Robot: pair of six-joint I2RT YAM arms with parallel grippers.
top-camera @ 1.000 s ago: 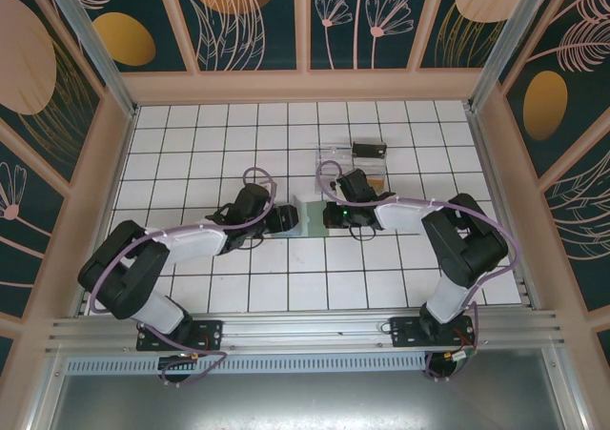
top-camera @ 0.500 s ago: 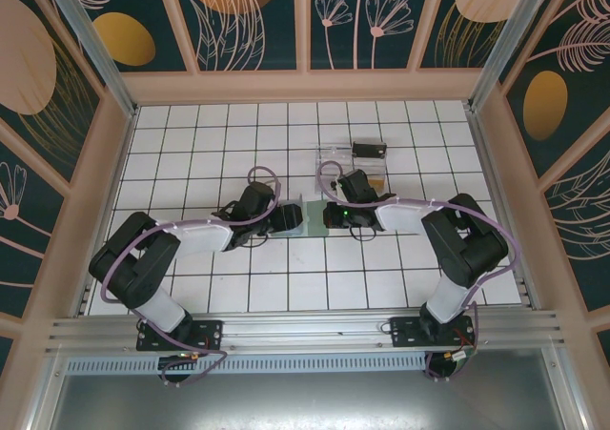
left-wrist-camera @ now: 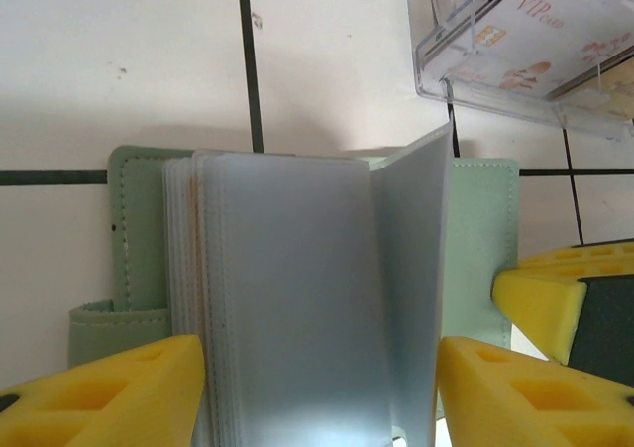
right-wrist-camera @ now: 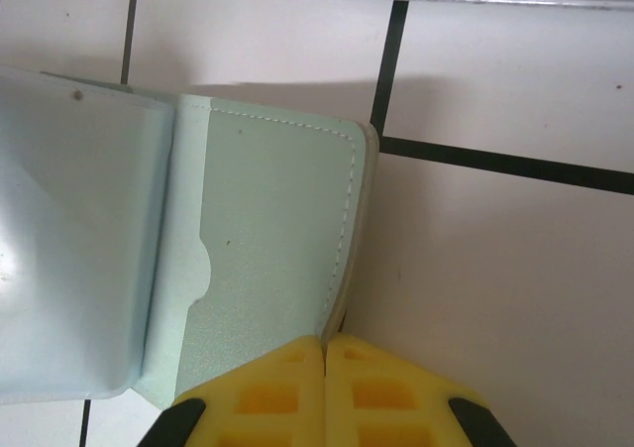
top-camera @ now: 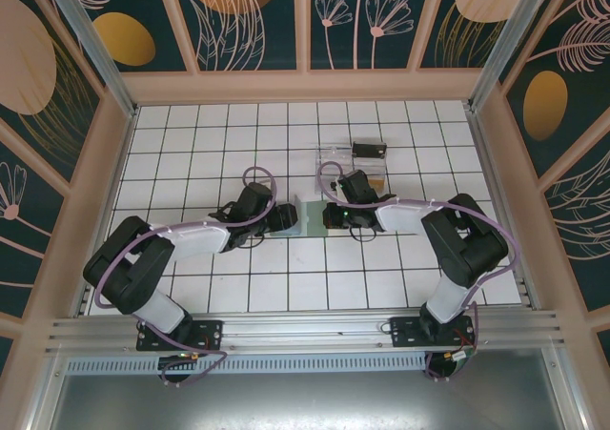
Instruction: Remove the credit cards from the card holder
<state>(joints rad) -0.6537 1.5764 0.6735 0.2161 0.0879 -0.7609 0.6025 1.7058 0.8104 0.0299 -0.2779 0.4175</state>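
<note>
Sitting toward the back of the white tiled table (top-camera: 191, 144) is a clear plastic tray (top-camera: 348, 158) with a printed card (left-wrist-camera: 535, 31) inside. Just in front of it, between the two arms, the soft grey-green card holder (top-camera: 311, 215) lies open and flat. Its stack of cloudy plastic pages (left-wrist-camera: 297, 298) stands up a little.

The left gripper (left-wrist-camera: 317, 368) has its yellow fingers spread, one on each side of the pages. I cannot tell if they touch. The right gripper (right-wrist-camera: 325, 368) has its fingers pressed together, with the tips on the edge of the right cover, probably holding it down.

Those tips sit right at the edge, so they could slip off. Then the holder might slide or lift. The floppy pages could also bunch up, and the left fingers might grab pages and no card.
</note>
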